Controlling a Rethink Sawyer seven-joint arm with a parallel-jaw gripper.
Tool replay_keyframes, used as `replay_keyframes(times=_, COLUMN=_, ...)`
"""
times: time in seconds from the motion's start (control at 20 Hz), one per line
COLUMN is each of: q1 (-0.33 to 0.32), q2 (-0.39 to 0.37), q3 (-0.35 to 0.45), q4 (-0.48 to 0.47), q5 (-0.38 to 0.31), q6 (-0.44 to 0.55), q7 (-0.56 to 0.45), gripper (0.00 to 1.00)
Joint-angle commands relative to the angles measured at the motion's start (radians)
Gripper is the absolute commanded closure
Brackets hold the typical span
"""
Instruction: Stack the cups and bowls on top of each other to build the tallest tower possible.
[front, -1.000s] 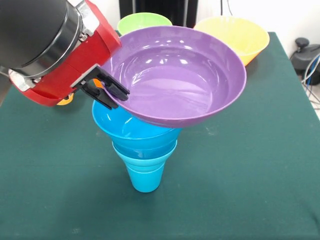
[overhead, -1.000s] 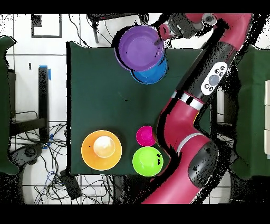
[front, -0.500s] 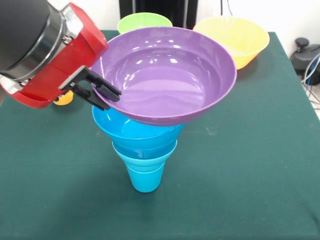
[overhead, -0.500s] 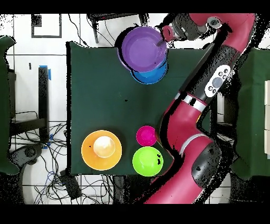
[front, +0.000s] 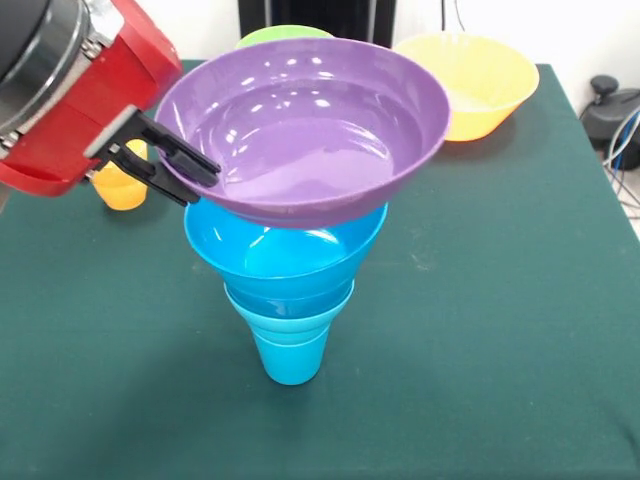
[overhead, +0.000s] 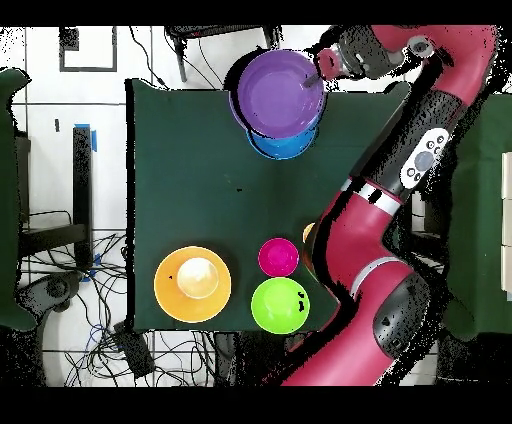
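Purple bowl (front: 300, 130), pinched at its rim by my end effector (front: 185, 170), has slid toward me, centring over the blue bowl (front: 285, 255).

The purple bowl (front: 300, 125) is glossy plastic, smooth, with bright spots of light across its inside. The blue bowl (front: 285, 255) beneath it and the blue cup (front: 290, 355) at the bottom have the same wet-looking plastic shine. The yellow-orange bowl (front: 480, 80) is glossy too, slightly translucent at the rim, and so is the orange cup (front: 122, 185). The table (front: 500, 330) wears a dark green cloth, matt and faintly fuzzy, with no reflections. The arm (front: 70, 100) has a smooth red shell with a soft sheen, a ring that looks like bare metal, and the gripper (front: 185, 170) is matt black.
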Motion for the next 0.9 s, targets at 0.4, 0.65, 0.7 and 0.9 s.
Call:
replay_keyframes(times=0.4, q1=-0.012, q2=0.017, q3=-0.231, q4=0.046, q5=0.127, q6=0.037, q7=-0.115, gripper=1.0)
replay_keyframes(times=0.65, q1=-0.003, q2=0.014, q3=-0.256, q4=0.04, q5=0.145, q6=0.012, q7=-0.128, gripper=1.0)
replay_keyframes(times=0.7, q1=-0.001, q2=0.013, q3=-0.26, q4=0.04, q5=0.148, q6=0.008, q7=-0.128, gripper=1.0)
replay_keyframes(times=0.9, q1=0.005, q2=0.012, q3=-0.274, q4=0.047, q5=0.166, q6=-0.006, q7=-0.119, gripper=1.0)
